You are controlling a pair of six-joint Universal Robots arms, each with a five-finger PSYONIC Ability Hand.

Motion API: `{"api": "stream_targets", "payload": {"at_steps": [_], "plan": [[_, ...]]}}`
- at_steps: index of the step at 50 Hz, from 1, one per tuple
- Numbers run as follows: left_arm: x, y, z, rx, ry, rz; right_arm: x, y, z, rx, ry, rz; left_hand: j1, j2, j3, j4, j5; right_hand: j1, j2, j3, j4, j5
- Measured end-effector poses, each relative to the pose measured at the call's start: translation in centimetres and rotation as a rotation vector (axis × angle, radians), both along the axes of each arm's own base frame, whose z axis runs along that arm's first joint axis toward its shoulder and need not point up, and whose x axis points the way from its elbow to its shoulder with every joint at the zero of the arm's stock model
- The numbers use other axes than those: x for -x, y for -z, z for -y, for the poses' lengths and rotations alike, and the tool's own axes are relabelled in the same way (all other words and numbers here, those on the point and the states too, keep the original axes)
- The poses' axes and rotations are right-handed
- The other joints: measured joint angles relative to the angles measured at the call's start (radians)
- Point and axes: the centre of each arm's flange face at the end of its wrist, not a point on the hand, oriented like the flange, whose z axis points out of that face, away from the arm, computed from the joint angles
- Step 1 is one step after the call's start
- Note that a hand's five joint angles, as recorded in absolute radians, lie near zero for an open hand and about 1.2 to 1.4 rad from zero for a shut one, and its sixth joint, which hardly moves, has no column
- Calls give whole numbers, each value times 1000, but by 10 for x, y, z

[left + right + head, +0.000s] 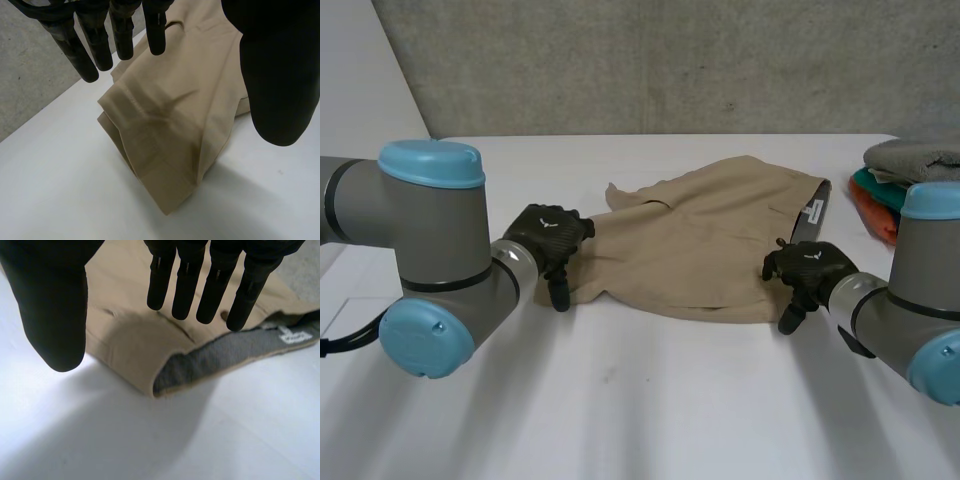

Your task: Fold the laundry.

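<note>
Nearest the camera, the left arm (430,260) comes in at eight o'clock of the white table (620,400) and the right arm (920,310) at four o'clock. Just beyond them, the left hand (548,235) sits at nine o'clock of the tan shorts (710,250), over a leg end. In the left wrist view its fingers (122,35) are straight and spread, with the thumb (280,75) held well apart from them. The folded hem (155,150) lies below the gap between them, and nothing is pinched. The right hand (810,268) is at four o'clock of the shorts, at the near corner of the waistband. In the right wrist view its fingers (190,285) are straight and side by side, and its thumb (55,305) stands wide of them, so this hand too holds nothing. The waistband corner under it is turned up, showing a grey lining (225,357) and a white label (295,335). The shorts lie flat but rumpled at the table's middle, waistband toward three o'clock and legs toward nine. Farther off, at two o'clock of the shorts and apart from them, a stack of folded laundry (905,165) in grey, teal and orange sits by the table's edge. Behind the table rises a grey concrete wall (650,60).
</note>
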Motion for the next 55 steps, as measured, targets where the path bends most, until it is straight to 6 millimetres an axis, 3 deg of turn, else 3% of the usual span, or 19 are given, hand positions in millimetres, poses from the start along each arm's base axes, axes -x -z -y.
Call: {"api": "stream_targets", "payload": {"at_steps": [4, 8, 14, 20, 26, 30, 35, 38, 41, 43, 46, 52, 55], "plan": [[-1, 0, 0, -3, -3, -3, 2, 13, 10, 11, 11, -2, 0, 0, 0, 0, 0, 69, 77, 77, 80, 92], [-1, 1, 0, -5, -2, -2, 1, 14, 19, 68, 15, 16, 0, 0, 0, 0, 0, 532, 609, 598, 605, 615], [-1, 3, -3, -10, 0, 4, -7, -5, 16, 163, -9, 48, -10, -16, -8, -13, -15, 557, 644, 651, 666, 667], [-2, 9, -8, -29, 1, 14, -30, -86, -22, 314, -94, 149, -18, -21, -13, -19, -17, 557, 644, 651, 667, 673], [1, 22, -9, -52, 4, 29, -33, -154, -56, 364, -123, 271, -18, -21, -13, -19, -17, 557, 644, 651, 667, 673], [4, 31, -8, -62, -4, 40, -33, -179, -67, 372, -126, 324, 12, 5, 10, 8, 14, 557, 644, 651, 667, 673], [8, 39, -2, -51, -37, 43, -33, -199, -76, 380, -127, 358, 413, 364, 367, 377, 380, 557, 644, 651, 667, 673], [5, 34, 7, -11, -85, 34, -31, -203, -76, 386, -119, 354, 882, 819, 813, 826, 819, 557, 644, 651, 667, 673], [-3, 15, 16, 56, -149, 10, -27, -203, -71, 394, -98, 330, 900, 921, 914, 929, 900, 562, 644, 651, 668, 673], [-9, -9, 19, 114, -179, -22, -22, -201, -64, 404, -80, 302, 900, 922, 915, 929, 900, 564, 644, 651, 668, 673], [-18, -64, 10, 229, -173, -101, -15, -201, -55, 429, -60, 255, 900, 922, 915, 929, 900, 564, 644, 651, 668, 673], [-38, -190, -44, 511, -59, -294, -5, -213, -43, 505, -37, 187, 900, 922, 915, 929, 900, 564, 644, 651, 668, 673], [-46, -230, -67, 597, -4, -343, -3, -224, -39, 538, -25, 182, 900, 922, 915, 929, 900, 564, 644, 656, 668, 673]]}}
